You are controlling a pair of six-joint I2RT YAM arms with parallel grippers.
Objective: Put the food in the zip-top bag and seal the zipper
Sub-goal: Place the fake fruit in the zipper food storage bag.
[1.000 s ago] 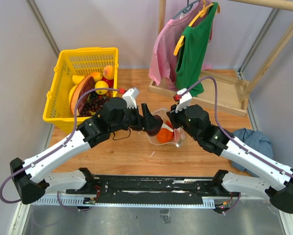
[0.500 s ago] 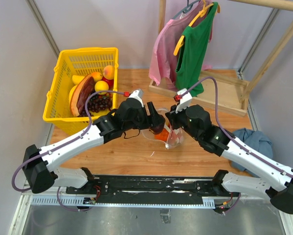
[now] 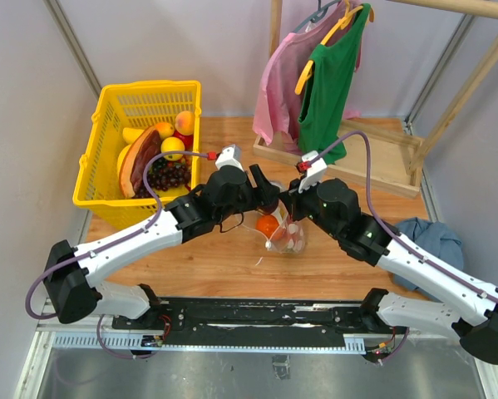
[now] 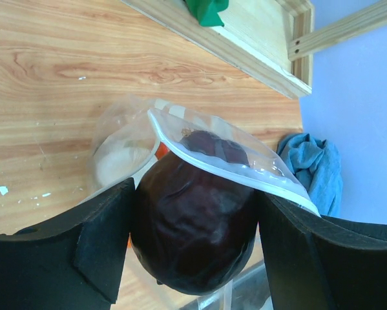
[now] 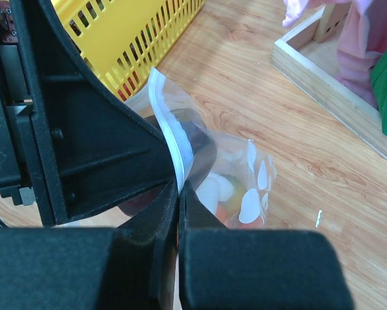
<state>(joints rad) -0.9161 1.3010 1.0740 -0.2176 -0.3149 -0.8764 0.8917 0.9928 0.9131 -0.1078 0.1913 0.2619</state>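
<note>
My left gripper [image 4: 196,239] is shut on a dark purple piece of food [image 4: 193,219], one black finger on each side of it. The piece sits at the mouth of the zip-top bag [image 4: 125,155], with the whitish zipper [image 4: 212,161] lying across its top. My right gripper [image 5: 180,190] is shut on the bag's rim just below the zipper [image 5: 170,123] and holds the spotted bag [image 5: 245,187] up. From above, the left gripper [image 3: 265,193] and the right gripper [image 3: 292,208] meet over the bag [image 3: 290,239]. An orange [image 3: 268,226] shows inside it.
A yellow mesh basket [image 3: 140,100] with more toy fruit stands at the back left. At the back right is a wooden rack base [image 3: 373,158] with a pink and a green garment [image 3: 332,75] hanging over it. A blue cloth [image 3: 436,237] lies at the right edge.
The left arm has carried the dark purple piece toward the back and a little lower, at the bag's mouth. The right gripper has kept its grip on the bag's rim and barely moved.
</note>
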